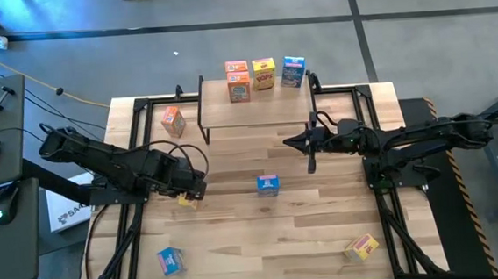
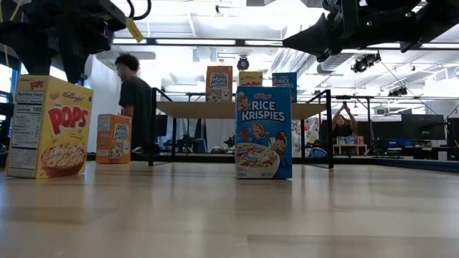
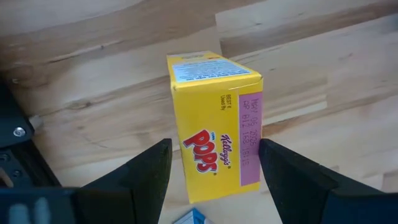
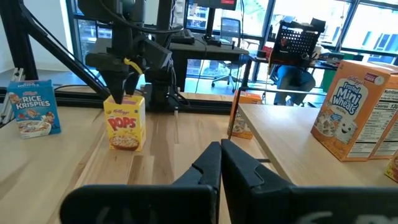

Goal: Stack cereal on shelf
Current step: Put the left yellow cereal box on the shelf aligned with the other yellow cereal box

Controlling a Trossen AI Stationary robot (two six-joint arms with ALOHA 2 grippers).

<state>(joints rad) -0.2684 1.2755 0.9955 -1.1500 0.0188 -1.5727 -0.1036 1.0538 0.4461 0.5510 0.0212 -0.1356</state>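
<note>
My left tool (image 3: 214,171), fingers spread, straddles an upright yellow Pops box (image 3: 214,127) on the tabletop (image 1: 239,246). Further off, my right tool (image 1: 311,159), pressed together, hangs before the shelf (image 1: 256,111) bearing four boxes.

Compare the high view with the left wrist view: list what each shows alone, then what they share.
Only the high view: the shelf carrying four boxes, a blue Rice Krispies box mid-table, and the right gripper near the shelf, shut. Only the left wrist view: the Pops box's printed side and pink date panel. Both: the left gripper, open, straddling that yellow box without touching it.
</note>
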